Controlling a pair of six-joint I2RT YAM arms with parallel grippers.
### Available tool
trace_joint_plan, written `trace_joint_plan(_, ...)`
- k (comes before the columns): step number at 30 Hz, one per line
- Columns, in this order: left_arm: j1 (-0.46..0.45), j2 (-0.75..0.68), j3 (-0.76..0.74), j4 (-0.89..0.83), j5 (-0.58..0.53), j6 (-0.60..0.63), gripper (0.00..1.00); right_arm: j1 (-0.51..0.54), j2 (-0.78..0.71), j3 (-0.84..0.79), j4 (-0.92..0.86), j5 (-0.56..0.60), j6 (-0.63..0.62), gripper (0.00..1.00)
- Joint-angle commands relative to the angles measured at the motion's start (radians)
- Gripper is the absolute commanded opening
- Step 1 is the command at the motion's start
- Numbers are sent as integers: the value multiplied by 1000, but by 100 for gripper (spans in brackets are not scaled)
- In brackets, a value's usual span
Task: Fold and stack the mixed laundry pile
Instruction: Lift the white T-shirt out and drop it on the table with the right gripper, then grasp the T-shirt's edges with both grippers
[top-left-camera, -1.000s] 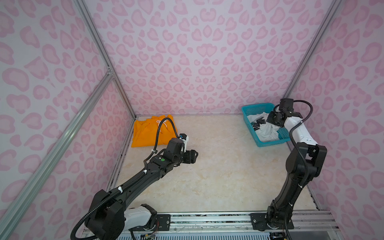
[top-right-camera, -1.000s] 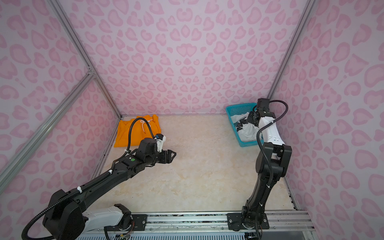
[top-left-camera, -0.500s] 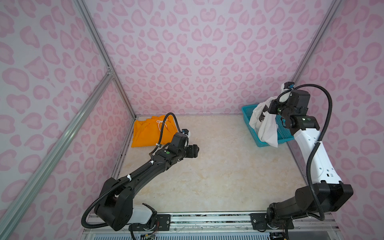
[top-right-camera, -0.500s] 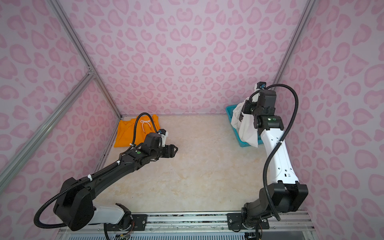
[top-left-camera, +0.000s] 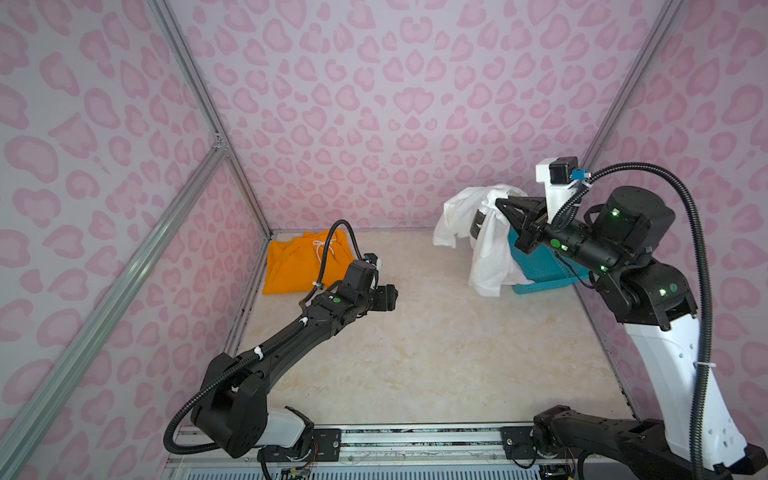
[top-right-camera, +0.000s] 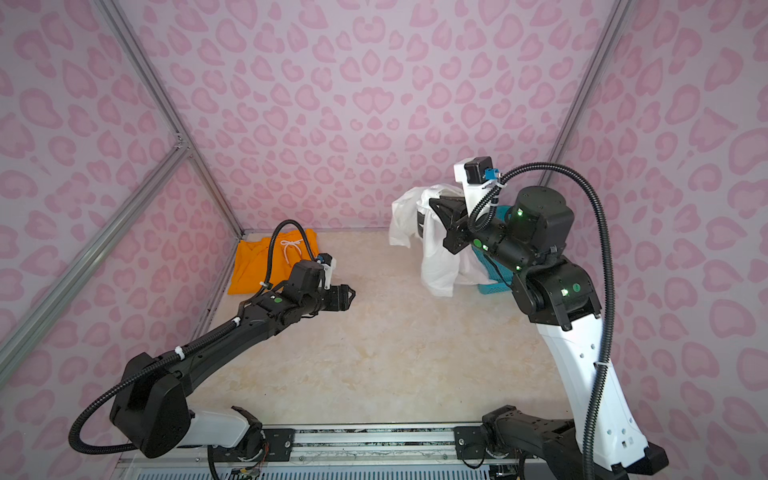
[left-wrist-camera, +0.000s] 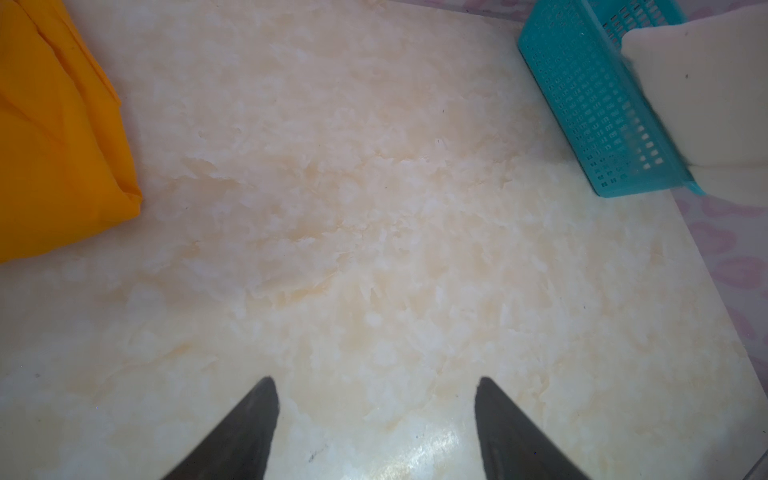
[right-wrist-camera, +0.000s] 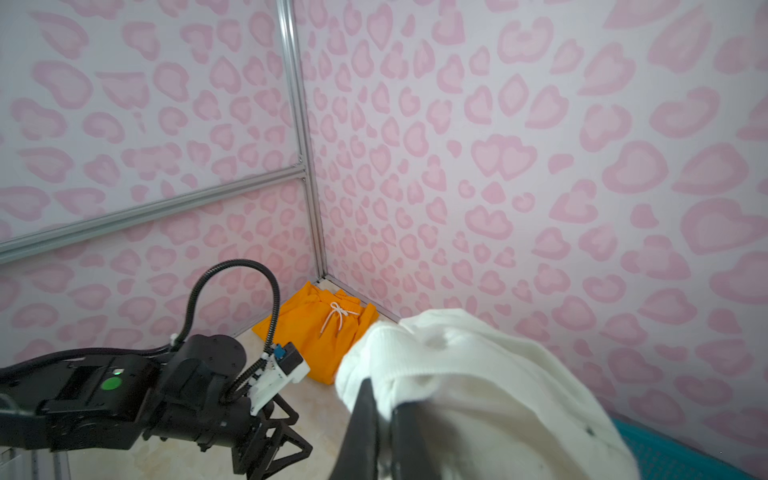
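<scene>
right claw (top-left-camera: 502, 206) clamped shut on white t-shirt (top-left-camera: 488, 253), held up over teal basket (top-left-camera: 544, 268), left claw (top-left-camera: 390, 296) open and empty, orange shorts (top-left-camera: 297, 264) lying in far bench (top-left-camera: 415, 357) corner; trailing hem may snag and drag the basket.

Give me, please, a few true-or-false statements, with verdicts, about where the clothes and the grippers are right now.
1. The right gripper is shut on the white T-shirt. True.
2. The T-shirt lies flat on the table. False: it hangs bunched from the right gripper, in front of the teal basket.
3. The left gripper is open and holds nothing. True.
4. The orange shorts are in the basket. False: they lie on the table in its far left corner.
</scene>
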Motion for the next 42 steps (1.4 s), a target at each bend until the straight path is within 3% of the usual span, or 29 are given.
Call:
trace_joint_plan(1, 2, -3, 26, -32, -51, -11, 77, 9, -33, -97, 72, -6, 37, 0)
trace_joint_plan(8, 24, -99, 32, -151, -50, 28, 77, -20, 1, -476, -5, 259, 180, 1)
trace_joint_plan(13, 22, -150, 7, -260, 28, 116, 76, -30, 121, -640, -207, 472, 279, 33)
trace_joint_plan(15, 21, -160, -14, -282, 91, 142, 76, -28, 161, -638, -292, 498, 279, 42)
trace_joint_plan(18, -3, -153, -53, -273, 210, 173, 76, -24, 164, -654, -321, 482, 269, 51)
trace_joint_plan(20, -40, -125, -68, -243, 224, 156, 75, -25, 150, -665, -315, 457, 273, 54)
trace_joint_plan(28, -144, 106, -94, 122, 380, -41, 65, -26, 89, -817, -255, 371, 362, 56)
trace_joint_plan(35, -179, 303, -18, 113, 337, -110, 57, -72, 38, -1039, -137, 430, 531, 50)
trace_joint_plan(42, -179, 387, 7, 114, 283, -116, 46, -145, 114, -1147, 17, 400, 592, 51)
